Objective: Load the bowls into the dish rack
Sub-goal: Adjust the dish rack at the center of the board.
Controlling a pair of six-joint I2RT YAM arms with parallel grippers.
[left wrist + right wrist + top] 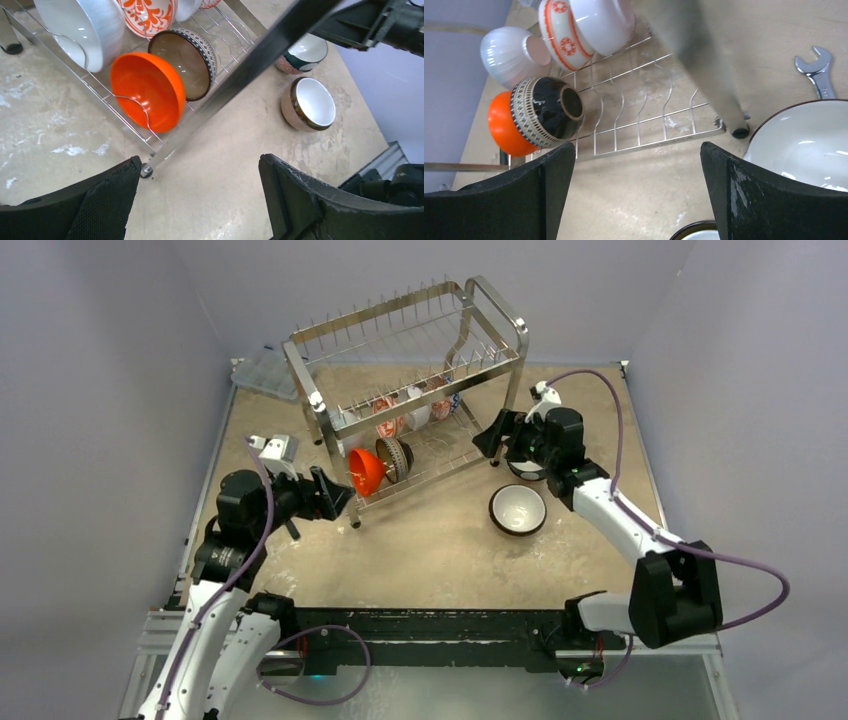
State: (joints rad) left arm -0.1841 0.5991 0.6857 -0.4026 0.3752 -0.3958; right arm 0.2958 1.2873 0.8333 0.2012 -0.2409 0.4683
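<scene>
The steel dish rack (420, 350) stands at the back centre. On its lower tier an orange bowl (367, 471) and a brown patterned bowl (393, 459) stand on edge, with red floral bowls (388, 425) behind them. A white bowl with a dark outside (518, 508) sits on the table to the right of the rack. A teal-patterned bowl (302, 52) sits by the rack's right leg, under my right wrist. My left gripper (335, 495) is open and empty next to the rack's front left foot (146, 170). My right gripper (487, 435) is open and empty beside the rack's right leg (724, 95).
A clear plastic box (262, 370) lies at the back left corner. A steel wrench (821, 75) lies on the table beside the teal-patterned bowl. A white ribbed bowl (509, 50) also stands in the lower tier. Grey walls close in both sides.
</scene>
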